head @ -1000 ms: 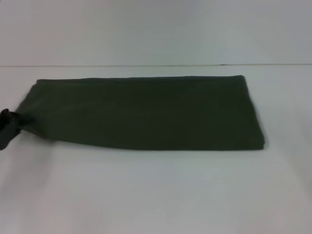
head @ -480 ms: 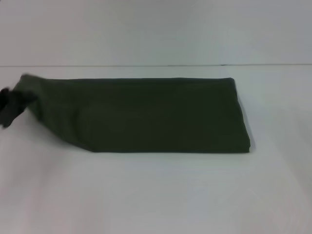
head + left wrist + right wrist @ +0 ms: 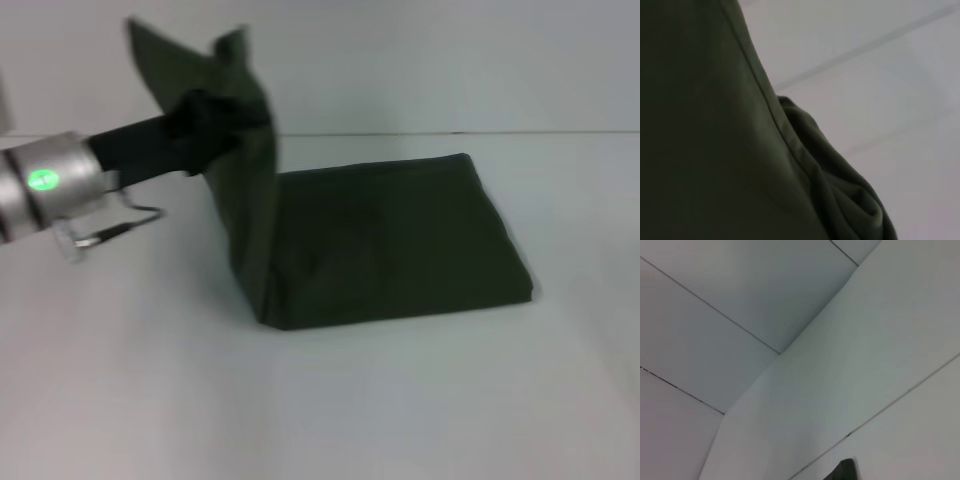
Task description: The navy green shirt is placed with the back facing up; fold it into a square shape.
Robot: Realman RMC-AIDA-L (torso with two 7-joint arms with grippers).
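Olive cotton of the navy green shirt (image 3: pixel 380 240) rises clamped in the left gripper (image 3: pixel 205 120), lifted off the desk (image 3: pixel 400 400) to fold across; the right gripper is unseen.

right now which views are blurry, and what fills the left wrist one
Head view: soft overall, the left gripper and raised end of the shirt smeared. Left wrist view: dark shirt cloth fills most of the frame. Right wrist view: mostly pale surfaces, one dark scrap at the edge.
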